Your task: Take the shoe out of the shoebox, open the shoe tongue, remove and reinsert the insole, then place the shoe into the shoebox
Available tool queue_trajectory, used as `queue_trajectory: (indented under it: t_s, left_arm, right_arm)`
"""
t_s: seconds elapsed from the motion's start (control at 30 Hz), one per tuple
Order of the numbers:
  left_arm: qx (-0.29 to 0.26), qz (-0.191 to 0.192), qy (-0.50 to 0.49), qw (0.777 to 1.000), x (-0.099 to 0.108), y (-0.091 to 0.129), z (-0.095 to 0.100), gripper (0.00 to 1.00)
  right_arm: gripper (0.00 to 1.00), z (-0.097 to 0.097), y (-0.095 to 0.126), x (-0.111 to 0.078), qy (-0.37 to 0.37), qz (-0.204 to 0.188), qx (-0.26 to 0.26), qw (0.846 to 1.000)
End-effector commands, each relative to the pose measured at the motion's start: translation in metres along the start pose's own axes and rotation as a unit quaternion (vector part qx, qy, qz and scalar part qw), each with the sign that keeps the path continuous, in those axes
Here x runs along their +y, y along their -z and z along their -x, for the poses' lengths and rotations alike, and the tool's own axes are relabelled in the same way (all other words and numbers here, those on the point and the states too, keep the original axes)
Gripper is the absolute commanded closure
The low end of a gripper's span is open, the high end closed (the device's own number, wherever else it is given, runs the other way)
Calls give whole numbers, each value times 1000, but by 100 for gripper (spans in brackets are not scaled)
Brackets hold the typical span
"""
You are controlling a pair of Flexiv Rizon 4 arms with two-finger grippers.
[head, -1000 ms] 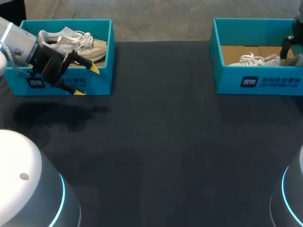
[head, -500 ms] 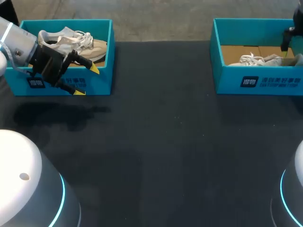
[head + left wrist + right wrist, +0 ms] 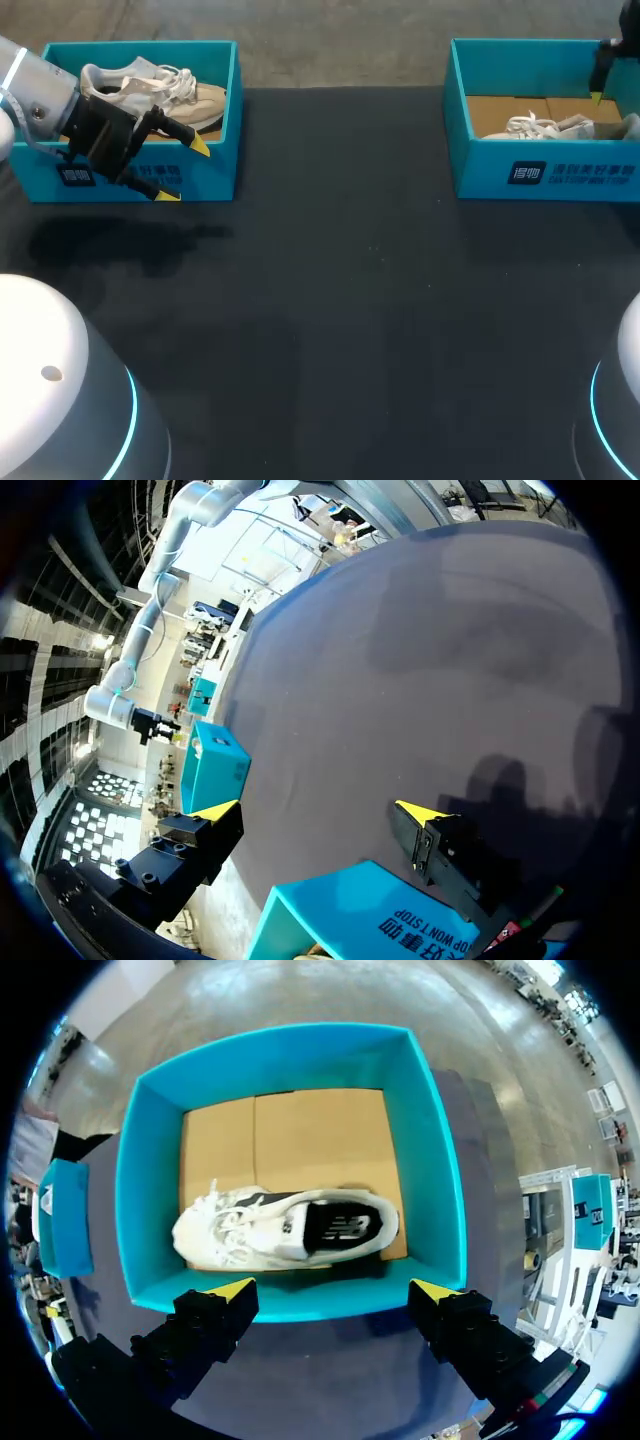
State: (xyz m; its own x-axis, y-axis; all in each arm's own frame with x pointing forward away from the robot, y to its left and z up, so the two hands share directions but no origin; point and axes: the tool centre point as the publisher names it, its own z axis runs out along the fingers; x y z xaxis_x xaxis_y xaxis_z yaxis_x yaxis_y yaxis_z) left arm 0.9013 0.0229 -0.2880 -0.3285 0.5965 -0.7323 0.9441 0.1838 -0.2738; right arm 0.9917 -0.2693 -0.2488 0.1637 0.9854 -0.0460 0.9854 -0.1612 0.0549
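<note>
Our right gripper [image 3: 335, 1287] hangs above the open teal cardboard shoebox [image 3: 437, 1150], fingers spread wide and pinching nothing. The white and grey lace-up sneaker [image 3: 290, 1228] sits upright on the box's brown floor, straight ahead of the fingers and close against the wall nearest them. Its long axis runs parallel to the line between our fingertips, so we judge a wrist turn is needed to grasp across it. That near wall crowds the descent. Our left gripper [image 3: 186, 172], likewise spread and empty, is well apart, at a second teal shoebox [image 3: 233, 120] holding a beige sneaker [image 3: 190, 97].
</note>
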Motion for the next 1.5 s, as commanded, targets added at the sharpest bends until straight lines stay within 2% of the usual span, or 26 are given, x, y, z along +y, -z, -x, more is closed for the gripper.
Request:
queue_trajectory:
  t_s: [0.03, 0.43, 0.6, 1.33, 1.5]
  left_arm:
    - [2, 2, 0, 1000, -1, 0, 0, 0]
    - [2, 2, 0, 1000, -1, 0, 0, 0]
    - [2, 2, 0, 1000, -1, 0, 0, 0]
    - [2, 2, 0, 1000, -1, 0, 0, 0]
    - [20, 10, 9, 1000, -2, -1, 2, 0]
  right_arm:
    - [0, -1, 10, -14, 4, 6, 10, 1000]
    - [0, -21, 32, -42, 10, 10, 10, 1000]
    - [0, -24, 36, -49, 11, 13, 9, 1000]
    - [0, -25, 37, -51, 11, 13, 15, 1000]
    - [0, -25, 37, -51, 11, 13, 15, 1000]
